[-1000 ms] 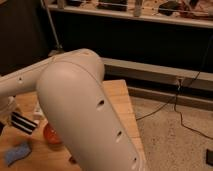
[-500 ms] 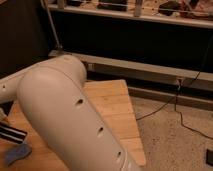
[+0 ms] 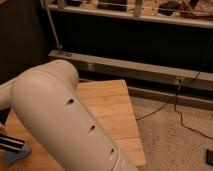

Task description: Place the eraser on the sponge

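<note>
the robot's white arm (image 3: 65,125) fills the lower left and lower middle of the frame. it is a thick rounded shell with 3 small dark slots along its side, and it hides most of the wooden table (image 3: 112,107) under it. a thinner part of the same arm runs off the left edge at mid height.

the gripper (image 3: 3,131) sits at the far left edge in the lower part of the frame, just above the eraser. only a small dark sliver of it shows, since the frame edge cuts it and the arm covers the rest. i cannot tell how far open it is, nor whether it has hold of anything.

the eraser (image 3: 10,144) is in the lower left corner, a black oblong with pale stripes along its length, lying roughly level and partly cut by the frame edge. right under it is the sponge (image 3: 16,155), a light blue piece showing as a pointed patch on the table. the 2 meet in the picture, with the eraser's lower side against the sponge's top. whether it rests on the sponge or hangs just over it i cannot tell.

to the right of the table is a speckled floor (image 3: 175,140) with a thin black cable (image 3: 162,107) trailing over it. a long dark shelf unit (image 3: 135,45) crosses the upper half of the frame.
</note>
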